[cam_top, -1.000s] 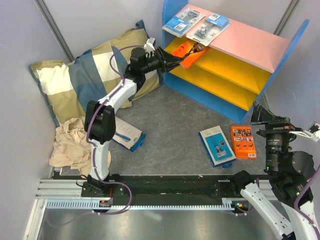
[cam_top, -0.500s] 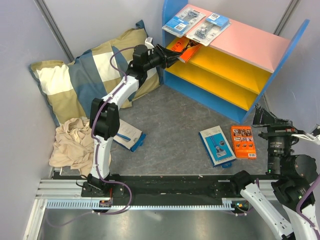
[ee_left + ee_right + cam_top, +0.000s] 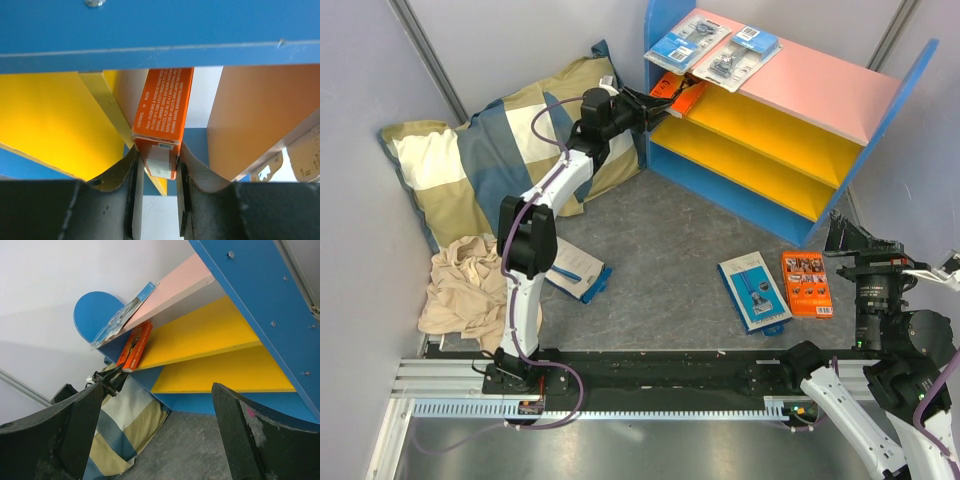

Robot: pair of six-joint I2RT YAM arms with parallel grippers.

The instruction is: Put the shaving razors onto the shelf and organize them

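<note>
Since the earlier frames the left tool (image 3: 653, 103) has swung leftward and further in. It has pushed the orange box (image 3: 682, 92) further in at the left end of the upper yellow board (image 3: 770, 125), under the pink top board (image 3: 820, 80).

**Left tool.** Its fingers (image 3: 129, 175) are closed narrow on the box's near short end. The wrist view shows the pack clamped squarely between both pads, its length running away from the tool into the bay.

**Orange box.** It sits at the left end of the shelf (image 3: 910, 90), close to the blue side panel. Its near end projects past the board's front edge. I cannot tell whether its weight is on the board.

**Top board.** Two blister packs (image 3: 687, 42) (image 3: 738, 54) lie side by side at the left end.

**Right tool** (image 3: 156, 390). It is spread wide, holds nothing and hangs well clear of the shelf.

**Desk** (image 3: 670, 240). Three packs are unshelved: a blue-and-white box (image 3: 755, 293) just beside a second orange pack (image 3: 807, 283), and another blue-and-white box (image 3: 575, 272) near the left arm. A pillow (image 3: 490, 150) and a cloth (image 3: 460, 290) lie at the left.

**Assessment.** The placement is in its final stage, and roughly half the stock is on or at the shelf. The box looks far enough onto the board to be released, though an overhanging pack could slide off the slant.
</note>
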